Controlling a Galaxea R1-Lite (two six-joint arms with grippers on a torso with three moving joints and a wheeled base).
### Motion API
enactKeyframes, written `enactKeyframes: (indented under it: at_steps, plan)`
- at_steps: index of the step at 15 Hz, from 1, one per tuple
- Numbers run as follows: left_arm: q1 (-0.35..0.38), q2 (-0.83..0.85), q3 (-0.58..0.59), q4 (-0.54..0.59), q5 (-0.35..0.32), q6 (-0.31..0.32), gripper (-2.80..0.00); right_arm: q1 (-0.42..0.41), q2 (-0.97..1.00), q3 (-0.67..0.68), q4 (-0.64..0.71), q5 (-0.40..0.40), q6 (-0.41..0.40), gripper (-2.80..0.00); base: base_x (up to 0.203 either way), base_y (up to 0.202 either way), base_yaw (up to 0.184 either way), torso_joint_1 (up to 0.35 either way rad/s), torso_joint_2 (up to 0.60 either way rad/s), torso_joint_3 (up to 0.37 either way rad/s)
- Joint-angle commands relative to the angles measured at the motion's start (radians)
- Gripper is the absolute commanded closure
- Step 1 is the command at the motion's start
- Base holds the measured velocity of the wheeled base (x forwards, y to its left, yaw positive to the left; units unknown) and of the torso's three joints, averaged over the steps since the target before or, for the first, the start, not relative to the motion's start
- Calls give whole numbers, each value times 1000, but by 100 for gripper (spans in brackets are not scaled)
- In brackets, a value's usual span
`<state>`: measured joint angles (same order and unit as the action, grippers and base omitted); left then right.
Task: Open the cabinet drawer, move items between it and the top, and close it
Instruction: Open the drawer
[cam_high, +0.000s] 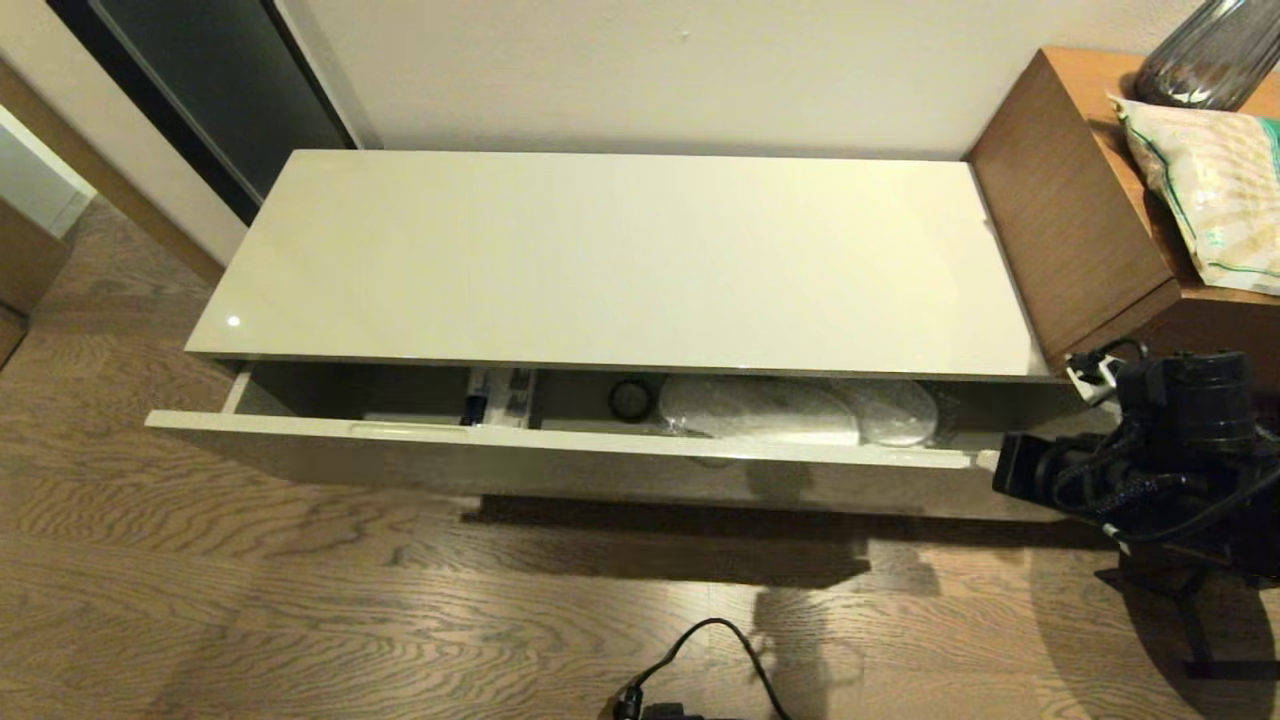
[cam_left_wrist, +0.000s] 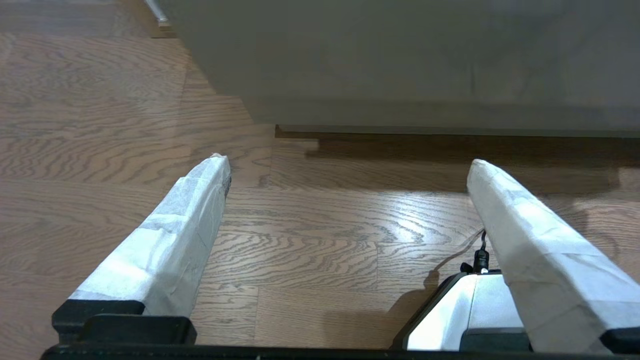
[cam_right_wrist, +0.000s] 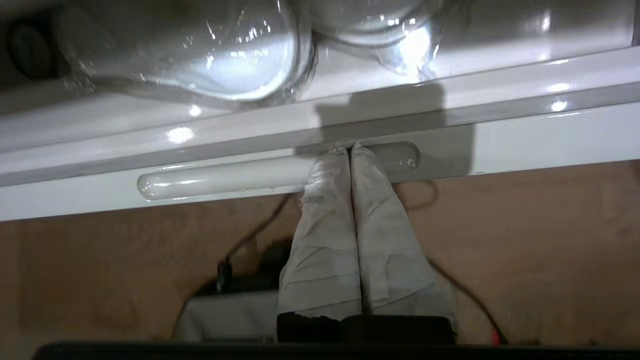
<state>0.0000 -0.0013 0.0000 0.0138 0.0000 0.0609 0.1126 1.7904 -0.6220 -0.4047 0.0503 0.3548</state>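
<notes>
The cabinet drawer (cam_high: 560, 450) stands pulled out a little under the glossy cream top (cam_high: 620, 260), which is bare. In the gap lie a bagged pair of white slippers (cam_high: 760, 410) (cam_high: 895, 412), a white packet with dark print (cam_high: 495, 395) and a black ring (cam_high: 630, 398). My right gripper (cam_right_wrist: 349, 149) is shut, its taped fingertips resting in the right handle recess (cam_right_wrist: 225, 177) of the drawer front, with the bagged slippers (cam_right_wrist: 225, 60) just beyond. In the head view it sits at the drawer's right end (cam_high: 988, 460). My left gripper (cam_left_wrist: 347, 167) hangs open over the floor, holding nothing.
A taller brown desk (cam_high: 1080, 230) adjoins the cabinet on the right, carrying a patterned bag (cam_high: 1220, 190) and a glass vase (cam_high: 1210, 50). A black cable (cam_high: 700, 660) lies on the wood floor before the drawer. A dark door panel (cam_high: 220, 90) is at the back left.
</notes>
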Motion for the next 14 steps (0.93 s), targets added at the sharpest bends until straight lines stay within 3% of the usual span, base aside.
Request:
enactKeyframes:
  at_steps: [1, 4, 9, 14]
  plan:
    - [0, 1, 0, 0, 0, 0, -280, -1, -28, 45, 52, 8, 1, 0, 0, 0, 0, 0, 0, 0]
    - [0, 1, 0, 0, 0, 0, -280, 6, -150, 100, 133, 37, 0, 0, 0, 0, 0, 0, 0, 0]
    - [0, 1, 0, -1, 0, 0, -280, 28, -424, 105, 437, 113, 27, 0, 0, 0, 0, 0, 6, -2]
    - [0, 1, 0, 0, 0, 0, -280, 33, -479, -14, 588, 68, 72, 0, 0, 0, 0, 0, 0, 0]
